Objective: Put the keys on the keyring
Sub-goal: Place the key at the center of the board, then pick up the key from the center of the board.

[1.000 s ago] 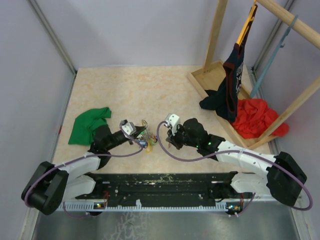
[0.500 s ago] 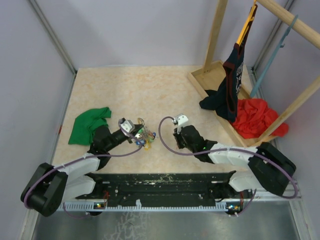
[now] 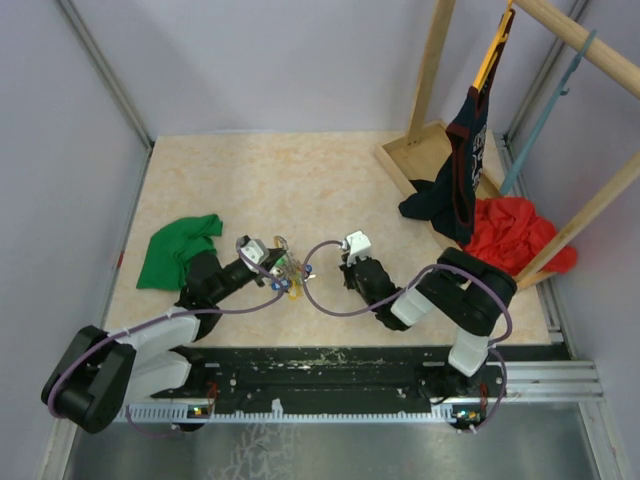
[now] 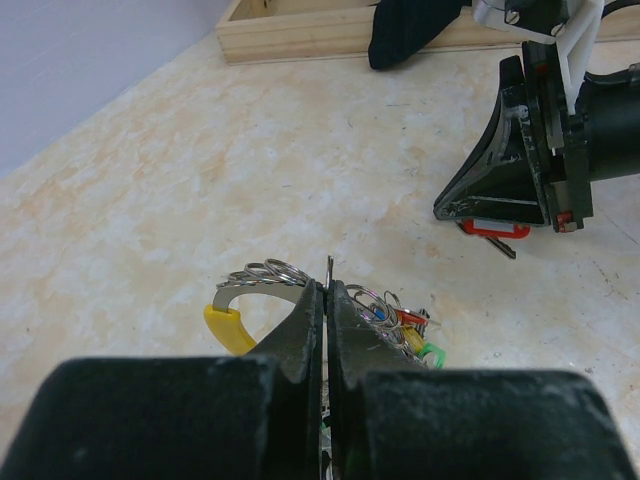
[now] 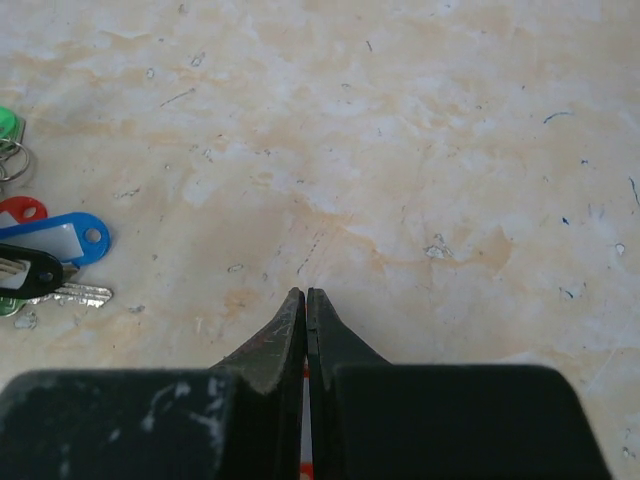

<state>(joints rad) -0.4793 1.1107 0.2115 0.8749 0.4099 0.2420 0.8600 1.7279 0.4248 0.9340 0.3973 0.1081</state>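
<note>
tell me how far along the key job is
Done: the keyring already carries a bunch of tagged keys in yellow, green and red. In hand: the left gripper is shut on the ring, and the right gripper looks shut on a red-tagged key, held low and apart from the ring. Left: bring that key across and thread it on.

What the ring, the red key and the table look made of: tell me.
Ring: thin grey metal, by its sheen. Red key: glossy plastic tag, blade probably metal, too small to be sure. Table: smooth beige marbled surface; stone or laminate, cannot tell.
</note>
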